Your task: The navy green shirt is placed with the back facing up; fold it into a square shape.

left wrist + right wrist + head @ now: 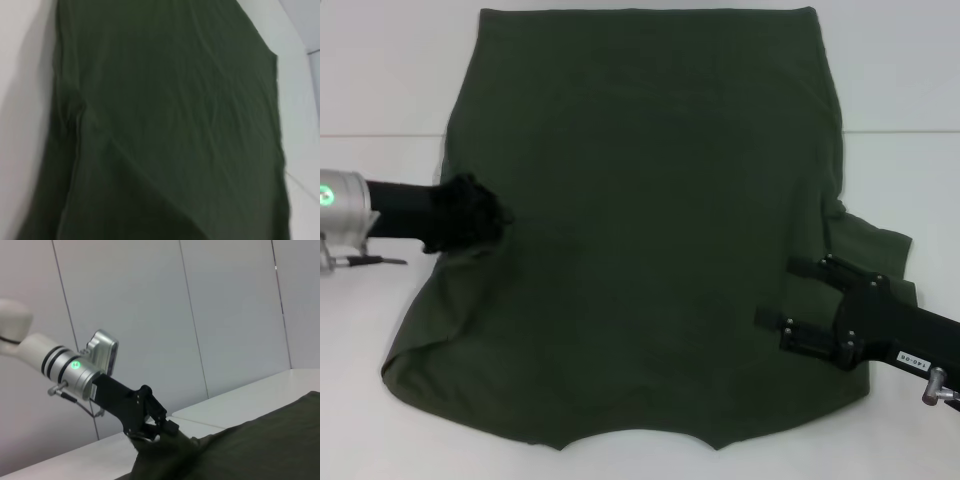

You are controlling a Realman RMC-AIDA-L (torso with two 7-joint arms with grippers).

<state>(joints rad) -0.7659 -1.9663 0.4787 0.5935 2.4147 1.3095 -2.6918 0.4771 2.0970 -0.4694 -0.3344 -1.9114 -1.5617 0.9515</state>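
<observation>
Head view shows the left tool at the left edge of the navy green shirt, reaching in from the left side on its black and silver arm. Its fingers are clamped on a bunched bit of the shirt's left sleeve, and the cloth below that point rides up in a fold, so the left margin curls over itself down toward the near left corner. The shirt lies spread over the white counter, plain side up, covering most of the middle of the scene; its straight hem lies along the far side and a curved neck cutout sits at the near edge. Farther right, one short sleeve sticks out past the shirt's right edge. The right tool lies low over the near right part of the shirt, just inboard of that sleeve, its two black fingers pointing left and parted, with nothing between them.

From the left wrist view, only the shirt fills the picture, with a raised diagonal crease running across it and bare counter beside it.

From the right wrist view, the left tool is seen across the shirt, pinching a lifted peak of green cloth just above the counter.
</observation>
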